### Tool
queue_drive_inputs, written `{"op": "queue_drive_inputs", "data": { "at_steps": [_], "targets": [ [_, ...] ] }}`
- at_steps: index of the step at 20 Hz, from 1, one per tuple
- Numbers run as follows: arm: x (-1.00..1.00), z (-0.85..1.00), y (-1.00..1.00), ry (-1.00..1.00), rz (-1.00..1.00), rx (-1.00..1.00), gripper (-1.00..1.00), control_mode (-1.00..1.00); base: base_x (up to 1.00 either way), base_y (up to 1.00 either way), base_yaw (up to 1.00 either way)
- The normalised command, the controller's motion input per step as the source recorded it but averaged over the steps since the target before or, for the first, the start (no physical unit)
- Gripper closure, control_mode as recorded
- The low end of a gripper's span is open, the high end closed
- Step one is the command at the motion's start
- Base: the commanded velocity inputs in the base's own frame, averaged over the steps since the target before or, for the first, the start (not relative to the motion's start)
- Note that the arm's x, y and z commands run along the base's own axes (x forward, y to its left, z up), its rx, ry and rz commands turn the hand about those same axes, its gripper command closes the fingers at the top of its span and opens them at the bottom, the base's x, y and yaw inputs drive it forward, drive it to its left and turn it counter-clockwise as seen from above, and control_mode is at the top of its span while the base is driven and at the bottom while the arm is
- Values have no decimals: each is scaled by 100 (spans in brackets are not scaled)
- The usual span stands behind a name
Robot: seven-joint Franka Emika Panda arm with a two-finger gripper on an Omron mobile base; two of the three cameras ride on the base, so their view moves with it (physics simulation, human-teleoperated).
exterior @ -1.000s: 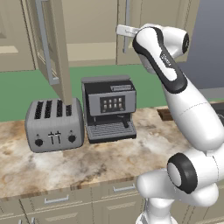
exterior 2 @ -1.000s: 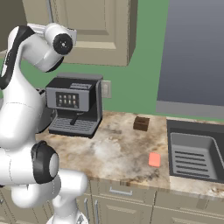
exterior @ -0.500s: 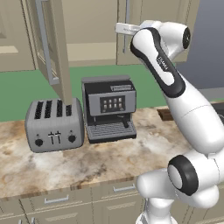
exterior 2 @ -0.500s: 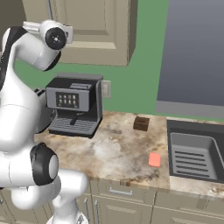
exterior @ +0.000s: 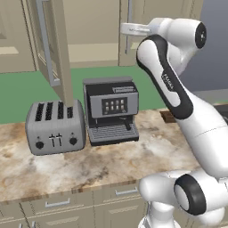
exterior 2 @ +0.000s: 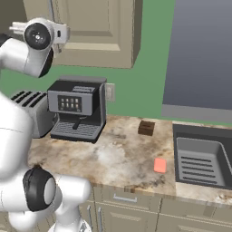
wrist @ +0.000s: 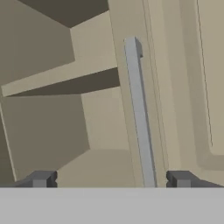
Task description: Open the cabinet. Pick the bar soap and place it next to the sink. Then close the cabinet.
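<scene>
Glossy white arm [exterior: 169, 84] of rounded, tube-like segments, with dark grey circular joint caps. Small white lettering on a dark band along one upper link. Two short, blocky dark grey fingertips [wrist: 43, 178].

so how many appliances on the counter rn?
2. A toaster at the left end under the open cabinet door, and a coffee machine right beside it. Anything behind the arm could be hidden.

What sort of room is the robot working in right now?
A rendered home kitchen, by the look of it: a toaster and coffee machine stand on a marble-look counter, a dark sink is set into it, and beige wall cabinets hang above.
</scene>
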Motion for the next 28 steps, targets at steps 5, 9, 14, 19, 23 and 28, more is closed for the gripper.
{"op": "queue_drive_inputs", "data": {
  "at_steps": [5, 9, 14, 19, 23, 28],
  "targets": [
    [-83, 9, -1, 0, -9, -3, -100, -100, 0, 0, 0],
    [-73, 0, 0, 6, -11, -5, -100, -100, 0, 0, 0],
    [-78, 0, 0, 8, -12, -4, -100, -100, 0, 0, 0],
    [-86, 4, -1, 1, -11, -1, -100, -100, 0, 0, 0],
    [-92, 4, 0, 0, -9, 0, -100, -100, 0, 0, 0],
    [-98, 0, -2, 0, -7, 0, -100, -100, 0, 0, 0]
  ]
}}
